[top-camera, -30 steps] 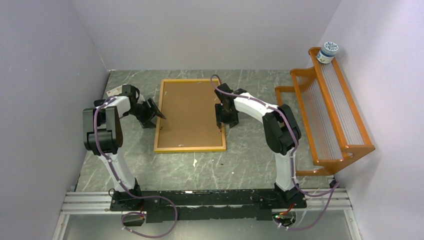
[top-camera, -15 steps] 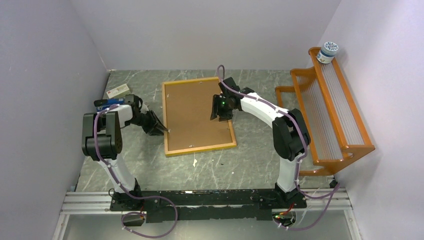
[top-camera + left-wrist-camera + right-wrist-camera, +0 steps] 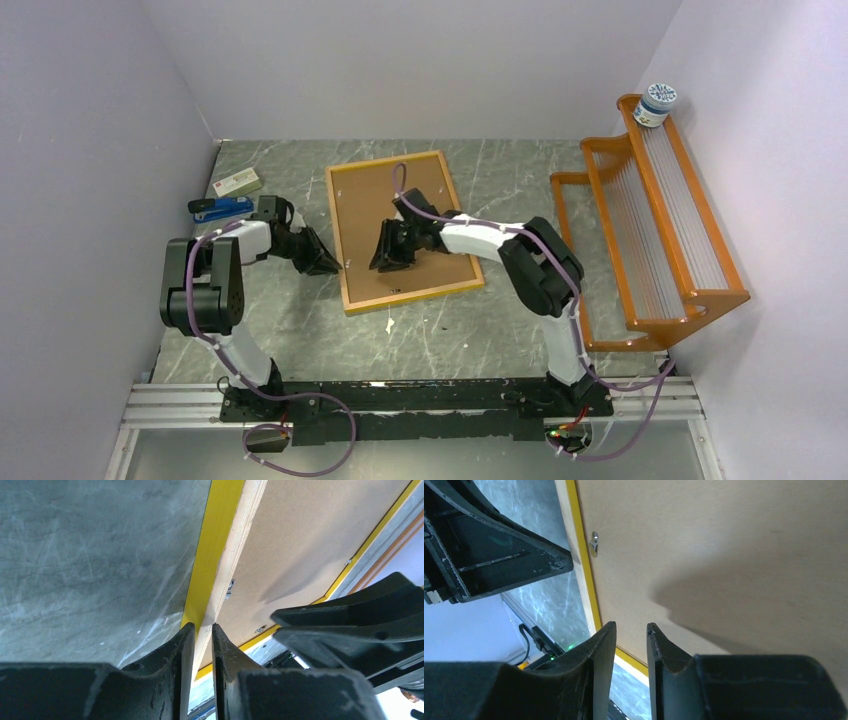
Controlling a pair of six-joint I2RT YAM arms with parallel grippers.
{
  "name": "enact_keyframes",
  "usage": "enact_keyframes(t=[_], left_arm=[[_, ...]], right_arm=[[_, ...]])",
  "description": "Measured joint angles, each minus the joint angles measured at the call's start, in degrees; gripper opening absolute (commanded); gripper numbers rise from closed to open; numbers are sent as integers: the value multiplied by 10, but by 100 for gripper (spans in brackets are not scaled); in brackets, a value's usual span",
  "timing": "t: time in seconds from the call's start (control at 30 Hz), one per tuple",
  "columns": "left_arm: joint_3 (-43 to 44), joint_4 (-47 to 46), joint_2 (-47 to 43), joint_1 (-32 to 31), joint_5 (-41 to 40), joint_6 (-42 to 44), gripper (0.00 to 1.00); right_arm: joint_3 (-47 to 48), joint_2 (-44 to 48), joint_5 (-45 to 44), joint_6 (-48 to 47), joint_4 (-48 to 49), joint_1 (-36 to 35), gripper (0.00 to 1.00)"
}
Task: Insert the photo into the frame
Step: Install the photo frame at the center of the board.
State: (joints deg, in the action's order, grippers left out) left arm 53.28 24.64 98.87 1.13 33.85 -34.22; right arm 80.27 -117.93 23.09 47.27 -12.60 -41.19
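Grey marbled table [image 3: 470, 330] fills my overhead view, boxed in by pale walls. On it the frame [image 3: 212, 545] lies back side up and skewed, its near end swung toward the right arm. A brown backing board [image 3: 420, 278] covers the whole opening, so the photo I cannot make out in any view.

My left gripper [image 3: 330, 266] sits low at the frame's left edge, near its front corner. From the left wrist, its fingers [image 3: 187, 640] stand only a slit apart, and the pale wooden edge of the frame runs into that slit. Whether they pinch the wood or merely line up with it, I cannot tell.

My right gripper [image 3: 384, 263] is over the middle of the board, pointing toward the left arm. Its fingers [image 3: 606, 640] are a narrow gap apart with nothing between them, and I cannot judge if the tips touch the board. A small metal tab [image 3: 594, 543] shows on the frame's inner edge beyond them.

Along the right wall stands an orange slatted rack [image 3: 680, 230] with a small tub [image 3: 657, 103] on its far end. A blue stapler [image 3: 220, 208] and a little box [image 3: 235, 183] lie at the far left. A white scrap [image 3: 390, 324] lies just in front of the frame, too small to identify
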Motion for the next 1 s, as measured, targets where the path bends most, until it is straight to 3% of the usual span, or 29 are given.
enact_keyframes(t=[0.23,1.0], left_arm=[[-5,0,7,-9,-5,4,18],[33,46,25,-27,-20,20,10]], right_arm=[[7,-49,3,67,71,-36,33],[106,-122,-27,93,98,-50,33]])
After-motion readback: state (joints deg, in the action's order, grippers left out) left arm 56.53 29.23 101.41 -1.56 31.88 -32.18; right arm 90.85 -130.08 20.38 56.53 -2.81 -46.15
